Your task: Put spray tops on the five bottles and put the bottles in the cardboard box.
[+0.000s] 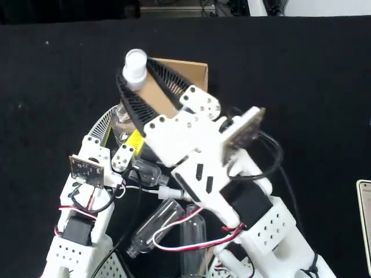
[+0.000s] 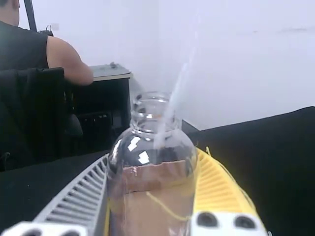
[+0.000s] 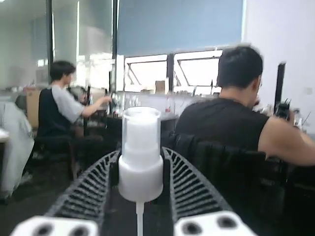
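Note:
My right gripper holds a white spray top between its black ribbed fingers, raised in front of the cardboard box. In the right wrist view the spray top stands upright in the gripper, its thin tube pointing down. Just below, my left gripper is shut on a clear bottle. In the left wrist view this bottle stands upright between the grey finger and the yellow finger. Its neck is open, and a pale tube slants down in front of it.
Three more clear bottles lie on the black table between the arms. A white object sits at the right edge. Cables hang around both arm bases.

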{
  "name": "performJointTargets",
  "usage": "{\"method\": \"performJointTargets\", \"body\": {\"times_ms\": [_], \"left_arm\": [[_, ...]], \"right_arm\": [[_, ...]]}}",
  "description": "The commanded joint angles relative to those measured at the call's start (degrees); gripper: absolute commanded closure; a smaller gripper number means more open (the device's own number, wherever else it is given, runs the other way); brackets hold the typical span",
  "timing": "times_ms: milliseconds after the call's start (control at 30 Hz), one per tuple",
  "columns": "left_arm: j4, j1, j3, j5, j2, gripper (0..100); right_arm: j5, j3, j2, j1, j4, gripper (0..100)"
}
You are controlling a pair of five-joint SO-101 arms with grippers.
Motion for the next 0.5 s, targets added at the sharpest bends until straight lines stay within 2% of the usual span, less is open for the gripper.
{"method": "performJointTargets", "body": {"times_ms": [0, 267, 467], "left_arm": [[0.4, 0.4, 1.1, 0.1, -1.4, 94], [0.1, 0.4, 1.1, 0.1, -1.4, 94], [0.0, 0.7, 1.1, 0.1, -1.4, 94]], "right_arm": [[0.7, 0.0, -0.2, -0.2, 1.3, 98.7], [-0.4, -1.6, -3.7, 6.0, -0.8, 98.8], [-9.1, -3.5, -8.5, 6.1, -4.4, 98.8]]}}
